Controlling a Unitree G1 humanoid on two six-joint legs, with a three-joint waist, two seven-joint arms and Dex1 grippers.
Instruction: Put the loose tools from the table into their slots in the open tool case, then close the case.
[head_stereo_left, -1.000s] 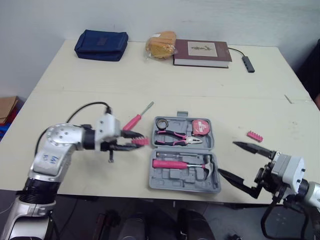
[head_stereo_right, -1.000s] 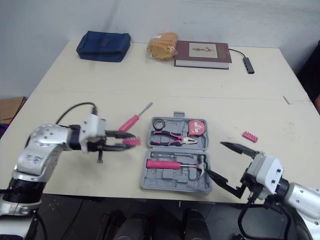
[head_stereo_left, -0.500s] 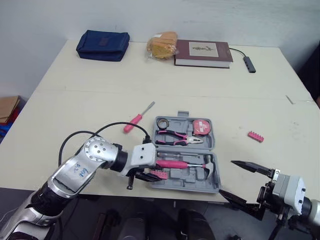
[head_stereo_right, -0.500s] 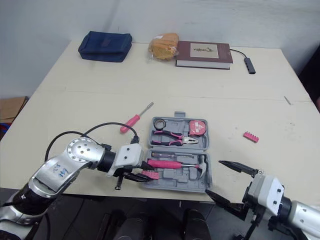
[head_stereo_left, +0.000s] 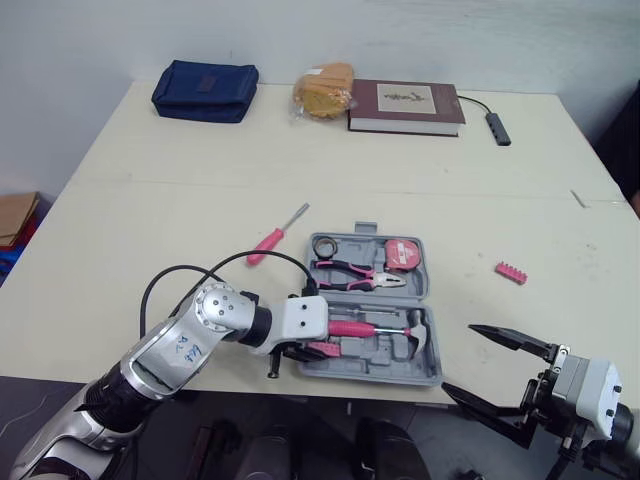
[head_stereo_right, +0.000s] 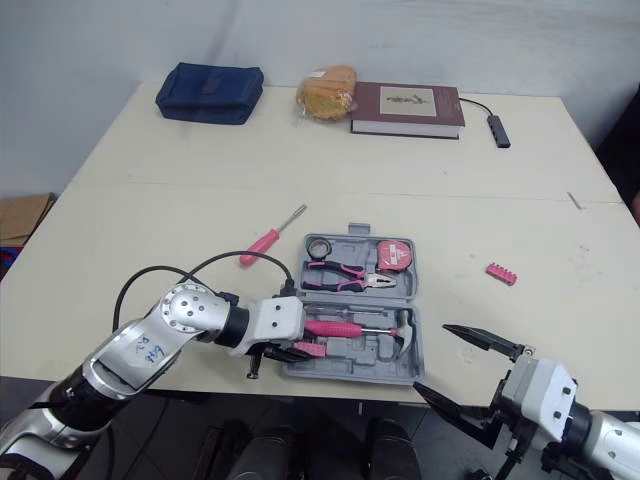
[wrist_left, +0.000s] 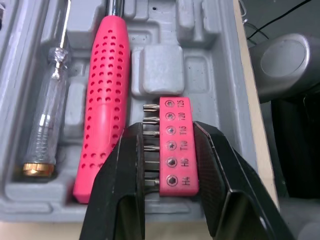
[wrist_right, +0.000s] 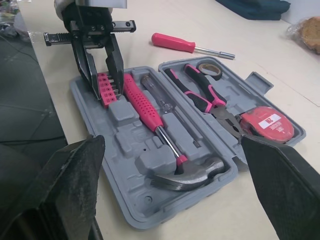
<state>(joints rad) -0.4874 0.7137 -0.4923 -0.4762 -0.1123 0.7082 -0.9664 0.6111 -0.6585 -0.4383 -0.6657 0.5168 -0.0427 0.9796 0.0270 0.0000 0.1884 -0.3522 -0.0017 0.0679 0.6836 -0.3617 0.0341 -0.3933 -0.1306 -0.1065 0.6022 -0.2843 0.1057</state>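
Cream matte table (head_stereo_left: 150, 200), pale wall (head_stereo_left: 400, 30) behind. Grey moulded-plastic tool case (head_stereo_left: 368, 367) lay open near front edge. Left gripper (wrist_left: 167, 131) clamped flat pink bit holder (wrist_left: 176, 150) over case's front-left recess, beside perforated hammer handle (wrist_left: 102, 100). Right gripper (head_stereo_left: 460, 358) gaped empty over table's front edge.

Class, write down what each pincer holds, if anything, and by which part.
Left pincer grips the pink bit holder across its two long sides. Right pincer is open, holding nothing.
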